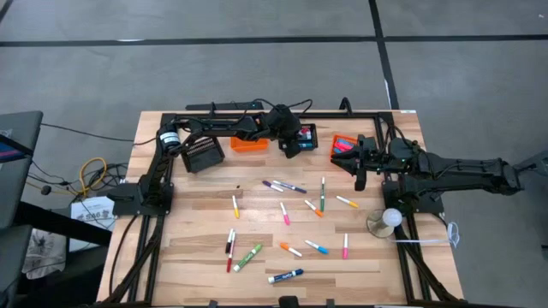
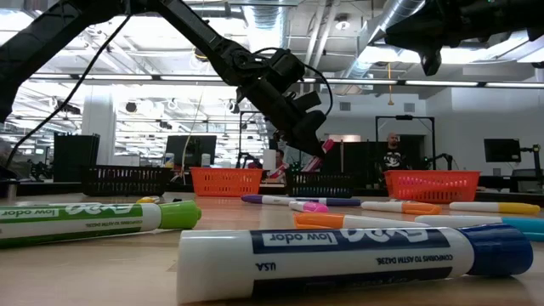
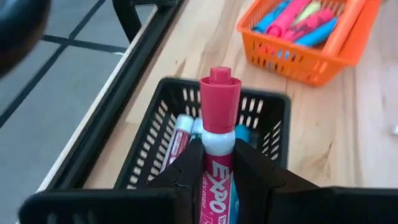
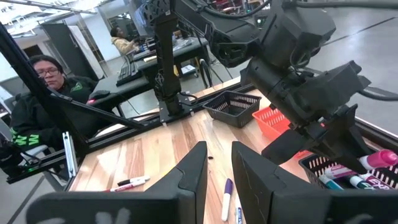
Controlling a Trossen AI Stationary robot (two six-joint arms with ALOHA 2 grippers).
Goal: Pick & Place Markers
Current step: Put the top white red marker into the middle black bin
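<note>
Left gripper (image 3: 214, 163) clenched on a pink-capped white marker (image 3: 217, 124), held above the small black mesh basket (image 3: 155, 149) at the table's far edge; other markers lie inside the basket. Right gripper (image 1: 360, 162) hovers beside the orange mesh basket (image 1: 342, 145) on the right, fingers parted, apparently gripping nothing. Loose mixed-colour markers (image 1: 287, 214) lie scattered across the wooden table (image 1: 197, 248).

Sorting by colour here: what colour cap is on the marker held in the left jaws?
Pinkish red: the marker shows best in the left wrist view, above a black basket.
</note>
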